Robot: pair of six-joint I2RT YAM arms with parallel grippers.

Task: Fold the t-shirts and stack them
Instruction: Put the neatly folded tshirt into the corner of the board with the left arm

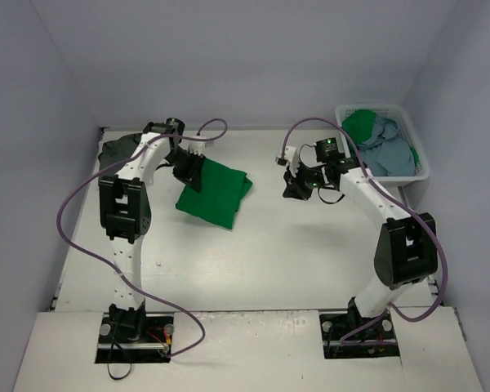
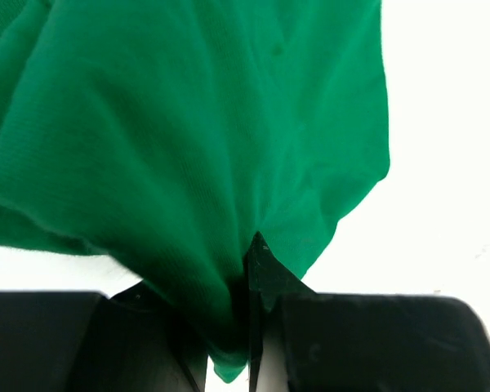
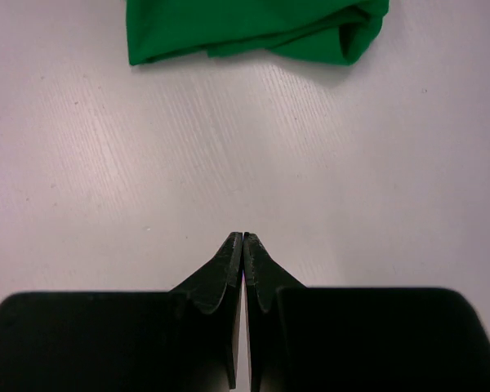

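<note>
A bright green t-shirt (image 1: 215, 196) lies folded on the table left of centre. My left gripper (image 1: 191, 175) is shut on its left edge; in the left wrist view the green cloth (image 2: 188, 147) is bunched between the jaws of my left gripper (image 2: 238, 278). My right gripper (image 1: 292, 184) is shut and empty over bare table right of the shirt; in the right wrist view my right gripper (image 3: 243, 245) points at the shirt (image 3: 253, 28). A dark grey shirt (image 1: 118, 149) lies at the back left. A light blue-grey shirt (image 1: 389, 151) and another green one (image 1: 361, 124) sit in the basket.
The white plastic laundry basket (image 1: 420, 147) stands at the back right against the wall. Purple cables loop off both arms. The walls close in the table on three sides.
</note>
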